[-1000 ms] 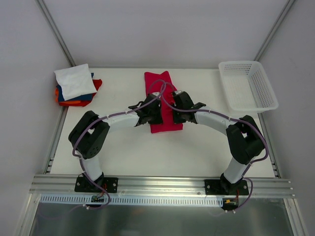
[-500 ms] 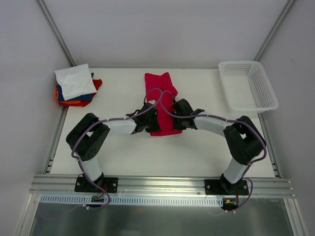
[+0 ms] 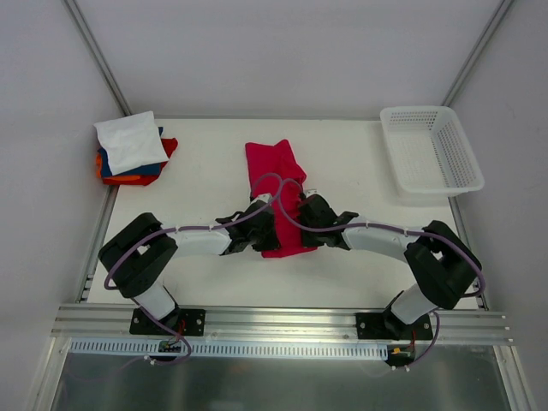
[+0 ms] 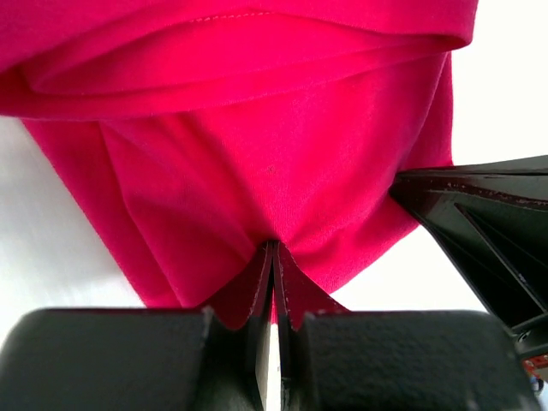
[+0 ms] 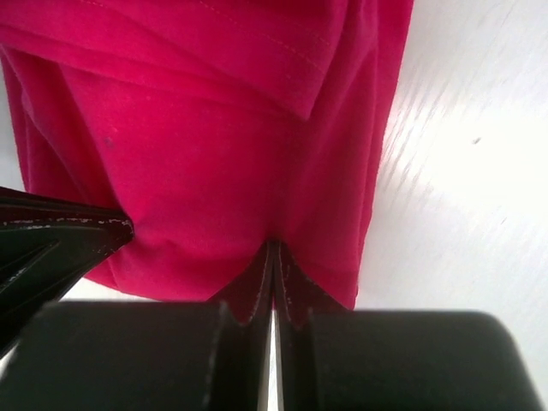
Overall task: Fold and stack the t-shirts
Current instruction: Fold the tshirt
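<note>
Your red shirt (image 3: 271, 167) is soft cloth, folded into a long, thin strip. It lies flat in the middle of the smooth white counter (image 3: 360, 265), one end far from you and one end near. Up close the cloth (image 4: 282, 171) shows soft rolls, creases and a stitched hem.

At the far left corner sits a pile of folded shirts (image 3: 130, 152). A white one is on top, lying a bit crooked, with blue, orange and red edges peeking out under it. At the far right corner stands a white plastic basket (image 3: 431, 154) with net-like walls.

The left jaws and the right jaws sit side by side at the near end of the red shirt. The left jaws have its left corner and the right jaws its right corner. Both pairs are squeezed tight, each pinching a thin fold of red cloth (image 5: 214, 154).
</note>
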`<state>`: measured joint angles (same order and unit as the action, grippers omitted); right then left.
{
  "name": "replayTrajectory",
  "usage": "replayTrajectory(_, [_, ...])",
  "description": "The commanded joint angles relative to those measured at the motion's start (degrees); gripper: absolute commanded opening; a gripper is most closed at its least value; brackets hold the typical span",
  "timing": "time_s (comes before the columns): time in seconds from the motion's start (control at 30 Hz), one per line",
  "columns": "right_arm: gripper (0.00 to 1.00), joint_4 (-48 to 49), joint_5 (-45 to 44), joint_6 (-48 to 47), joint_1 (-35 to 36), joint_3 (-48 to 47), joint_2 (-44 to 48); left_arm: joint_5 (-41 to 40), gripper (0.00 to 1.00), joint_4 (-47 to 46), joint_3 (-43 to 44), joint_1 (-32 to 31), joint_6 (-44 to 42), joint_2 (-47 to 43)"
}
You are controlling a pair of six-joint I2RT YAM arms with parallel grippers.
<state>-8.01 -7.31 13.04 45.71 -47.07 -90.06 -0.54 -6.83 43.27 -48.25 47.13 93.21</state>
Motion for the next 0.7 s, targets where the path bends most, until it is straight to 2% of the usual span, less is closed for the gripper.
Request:
replayTrajectory(0.0, [0.00,-1.5,-1.6,3.2,2.8,2.2,3.8,-1.0,0.00,3.5,-3.8,-2.5,2.8,-3.5])
replayTrajectory(0.27, [0.00,-4.5,-4.5,2.4,4.6,0.5,7.4,-2.3,0.00,3.8,-6.4,-3.9,3.9,-6.1])
replayTrajectory(0.67, [0.00,-4.6,-3.2,0.2,5.0,-7.2,1.5,-3.4,0.00,3.7,-6.0,-5.4,4.9,-4.1])
